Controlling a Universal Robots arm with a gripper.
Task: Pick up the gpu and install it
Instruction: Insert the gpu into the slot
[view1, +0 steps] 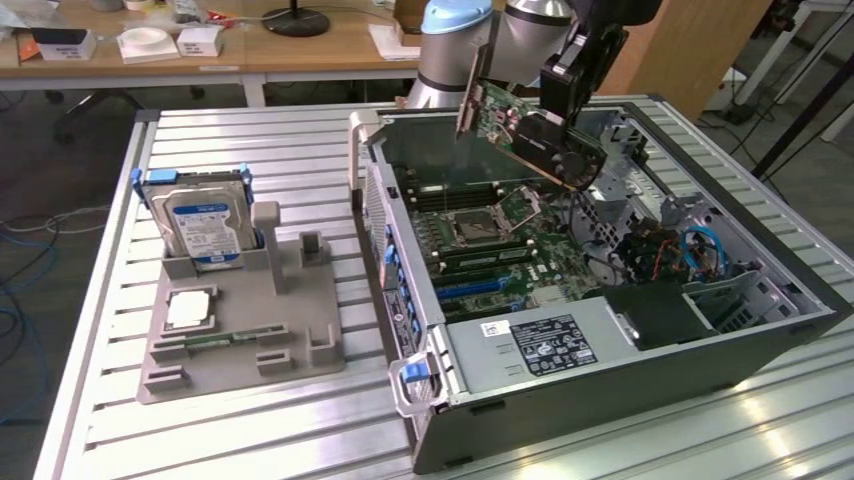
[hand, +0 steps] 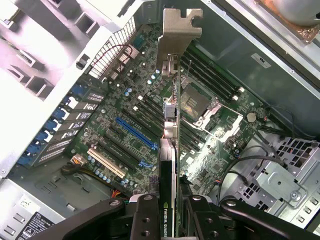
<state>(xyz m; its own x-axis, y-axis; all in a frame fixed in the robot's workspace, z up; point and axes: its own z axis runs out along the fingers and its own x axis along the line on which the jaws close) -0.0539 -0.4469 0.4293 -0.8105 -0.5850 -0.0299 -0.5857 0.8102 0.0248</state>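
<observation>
The gpu (view1: 523, 122) hangs tilted in the air above the open computer case (view1: 441, 400), over its rear part. It shows a green circuit-board face, a dark cooler and a silver end bracket. My gripper (view1: 566, 88) is shut on the card's dark end. In the wrist view the gpu (hand: 170, 145) is seen edge-on, its silver bracket (hand: 178, 30) pointing away from me, and my gripper (hand: 171, 207) clamps it from both sides. Below the card lies the motherboard (hand: 220, 110) with a blue slot (hand: 135, 134) and a beige slot (hand: 106, 162); the card hangs apart from them.
A grey fixture (view1: 267, 350) at the exterior view's left holds an upright hard drive (view1: 203, 222), a square chip (view1: 188, 309) and a memory stick (view1: 220, 340). Inside the case are a power supply (view1: 534, 345), cables (view1: 694, 250) and a drive cage. The slatted table (view1: 240, 440) carries everything.
</observation>
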